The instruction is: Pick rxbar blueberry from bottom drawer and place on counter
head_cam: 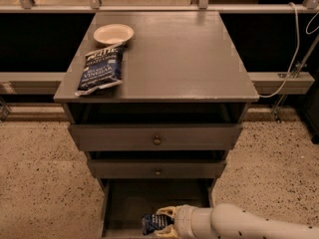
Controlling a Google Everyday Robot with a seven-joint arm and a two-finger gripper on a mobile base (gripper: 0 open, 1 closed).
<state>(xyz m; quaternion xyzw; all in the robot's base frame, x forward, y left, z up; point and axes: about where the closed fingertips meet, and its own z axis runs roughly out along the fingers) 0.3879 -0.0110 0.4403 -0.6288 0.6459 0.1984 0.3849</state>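
Rxbar blueberry point(149, 224) pinched at the front of the bottom drawer point(130, 199) — the counter point(184, 59) was straight above.
The bar's long axis ran left to right, and the gripper point(162, 223), reaching in from the right, was closed on its right end. The print on the bar could not be read; on the counter the blue chip bag point(100, 68) showed "VINEGAR" — just beside a pale bowl point(113, 33).

You have three drawers: one top drawer point(156, 137), one middle drawer point(157, 169), one bottom drawer point(128, 202). On the one counter point(184, 59), count one chip bag point(100, 69) and one bowl point(113, 34). One gripper point(161, 222), low in the bottom drawer, clasps one rxbar blueberry point(150, 223).
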